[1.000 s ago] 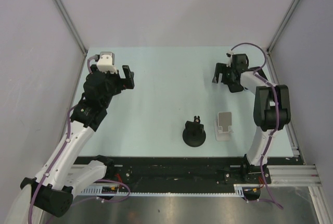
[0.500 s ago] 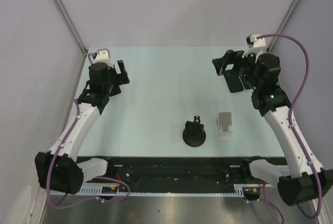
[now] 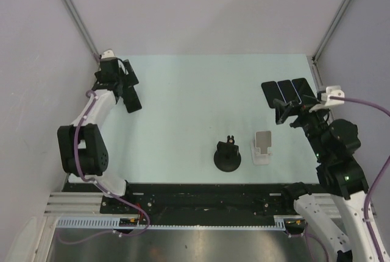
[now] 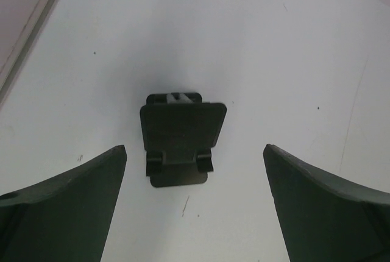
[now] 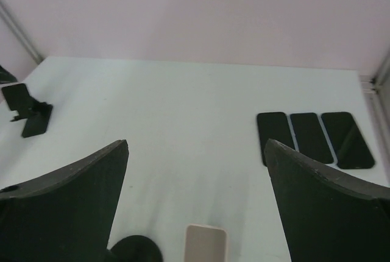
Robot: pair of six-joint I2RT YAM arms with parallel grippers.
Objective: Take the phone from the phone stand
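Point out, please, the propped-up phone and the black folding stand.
propped-up phone (image 3: 263,139): top external view, middle of its body.
black folding stand (image 4: 181,129): left wrist view, its back plate.

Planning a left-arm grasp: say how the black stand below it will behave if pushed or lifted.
The black stand looks like thin rigid plates, so probably stiff and light. Its flat foot on the smooth table suggests sliding, not rolling. A push high on its tilted back plate might tip it.
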